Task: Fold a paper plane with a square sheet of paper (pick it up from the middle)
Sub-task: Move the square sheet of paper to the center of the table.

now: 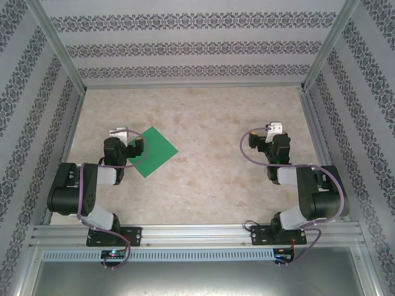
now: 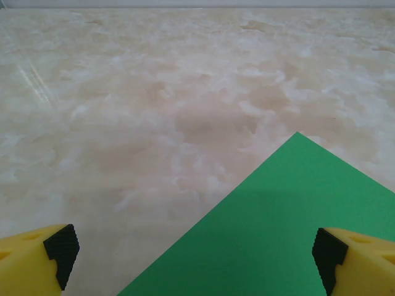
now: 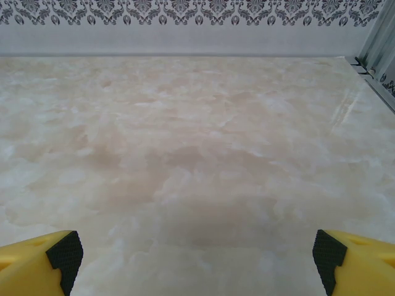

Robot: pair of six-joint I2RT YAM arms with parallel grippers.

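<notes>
Square sheet of paper [image 1: 158,150] lay flat on table [image 1: 210,179], partly below left gripper [image 2: 196,258]. Left gripper wide open, held nothing. Right gripper [image 3: 196,258] wide open too, empty, far from paper.

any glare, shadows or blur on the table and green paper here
top view: even soft light, green paper sharp; left wrist view: faint glare streak on the table, soft shadow on the paper; right wrist view: dim shadow patch on the table
</notes>
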